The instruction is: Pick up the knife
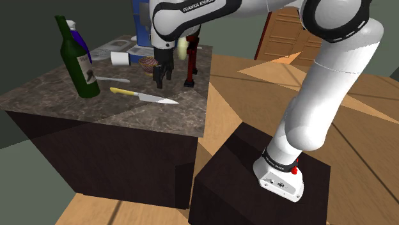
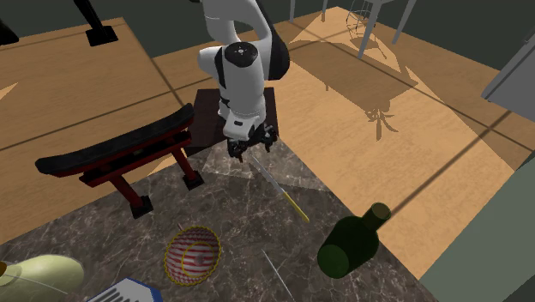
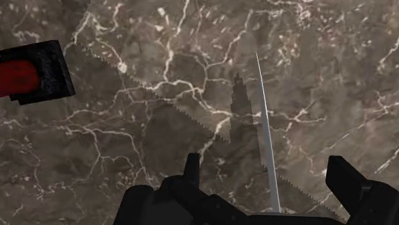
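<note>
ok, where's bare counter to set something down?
Free: bare marble from the bottle and knife to the near edge of the counter in the shoulder view. Crowded: behind the hand, around the red-and-black stand, striped bowl and white cup.

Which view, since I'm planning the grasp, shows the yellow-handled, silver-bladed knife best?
The shoulder view: the yellow-handled, silver-bladed knife lies whole on the dark marbled counter, handle and blade distinct. The second exterior view shows the knife as a thin line. The wrist view shows its narrow blade.
</note>
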